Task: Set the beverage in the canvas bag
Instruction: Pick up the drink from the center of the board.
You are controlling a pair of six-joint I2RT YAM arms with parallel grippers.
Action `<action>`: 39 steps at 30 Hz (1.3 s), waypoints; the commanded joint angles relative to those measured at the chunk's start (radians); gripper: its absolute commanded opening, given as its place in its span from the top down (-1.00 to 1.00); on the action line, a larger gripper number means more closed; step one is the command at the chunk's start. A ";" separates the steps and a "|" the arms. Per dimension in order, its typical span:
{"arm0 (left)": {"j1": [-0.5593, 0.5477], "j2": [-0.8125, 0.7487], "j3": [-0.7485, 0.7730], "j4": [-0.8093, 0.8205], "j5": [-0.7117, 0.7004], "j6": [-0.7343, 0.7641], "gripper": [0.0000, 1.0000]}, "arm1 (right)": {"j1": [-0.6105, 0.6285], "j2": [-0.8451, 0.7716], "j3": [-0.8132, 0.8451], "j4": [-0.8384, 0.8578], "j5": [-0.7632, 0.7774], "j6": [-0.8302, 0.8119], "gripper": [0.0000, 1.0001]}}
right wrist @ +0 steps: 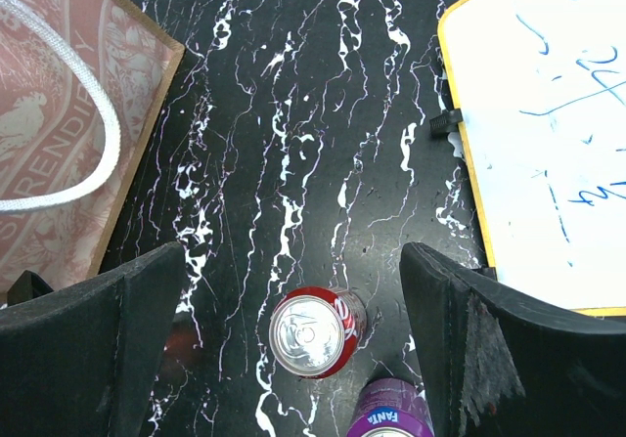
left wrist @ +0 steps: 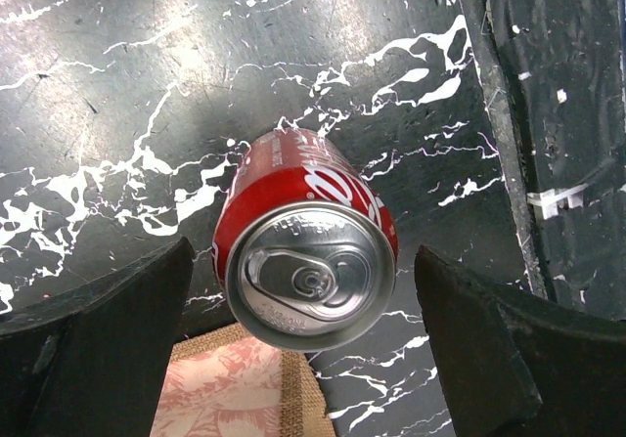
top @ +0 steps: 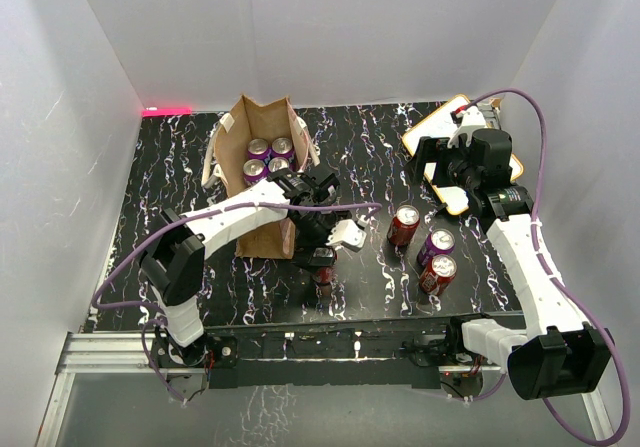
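While we hover the left claw (left wrist: 304,253), jaws apart, straight over the upright red can (left wrist: 309,241) | can on the bench (left wrist: 117,114) just beside the canvas bag (top: 262,231), untouched | left arm nearer; right claw (right wrist: 293,261) also spread.

Black marbled table (top: 180,167) bears canvas bag (top: 258,239); cans (top: 404,225); whiteboard (top: 432,127).

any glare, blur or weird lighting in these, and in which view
Top external: evenly lit and sharp, except a red glow at the back-left wall edge. Left wrist: soft sheen on the table beyond the sharp red can. Right wrist: the whiteboard is bright, nearly washed out.
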 commanded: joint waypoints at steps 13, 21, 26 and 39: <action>-0.015 0.027 0.012 0.028 0.019 -0.009 -0.61 | -0.019 -0.033 -0.015 0.048 -0.010 0.006 -0.90; -0.016 -0.005 0.067 0.033 0.014 -0.042 0.05 | -0.021 -0.020 -0.011 0.050 -0.019 0.003 -0.89; -0.015 -0.014 0.163 0.066 -0.037 -0.103 0.33 | -0.023 -0.013 -0.007 0.053 -0.021 0.000 -0.89; 0.024 -0.047 0.479 0.090 -0.015 -0.212 0.95 | -0.033 0.044 0.063 0.045 -0.053 -0.020 -0.87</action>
